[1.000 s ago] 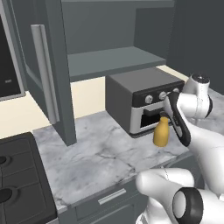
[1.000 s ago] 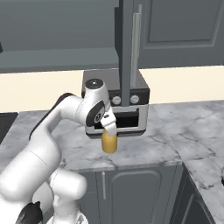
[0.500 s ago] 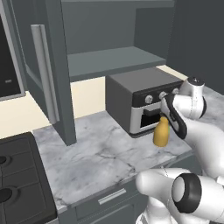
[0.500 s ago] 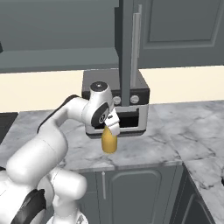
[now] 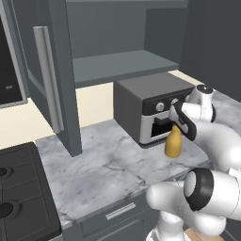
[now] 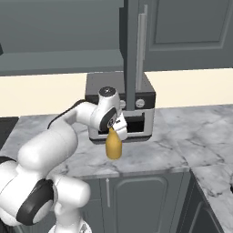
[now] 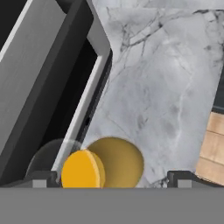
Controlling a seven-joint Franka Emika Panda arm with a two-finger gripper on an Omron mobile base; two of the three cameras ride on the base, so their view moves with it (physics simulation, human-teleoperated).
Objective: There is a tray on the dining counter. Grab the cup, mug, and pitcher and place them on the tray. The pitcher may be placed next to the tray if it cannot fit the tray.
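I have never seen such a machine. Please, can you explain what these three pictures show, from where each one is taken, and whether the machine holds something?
These are rendered pictures of a simulated kitchen. The machine is a white robot arm with dark joints, ending in a two-finger gripper. Two pictures come from cameras on the robot's base, behind the arm: one looks from its left side, one from its right. The third comes from a camera on the hand itself and looks down along the fingers.

On the grey-white veined marble worktop stands a dark grey toaster oven, and just in front of it a mustard-yellow bottle-shaped pitcher. The gripper is right above the pitcher's neck. In the hand picture you see the pitcher from above, between the two finger tips. The jaws are open, so nothing is held yet.
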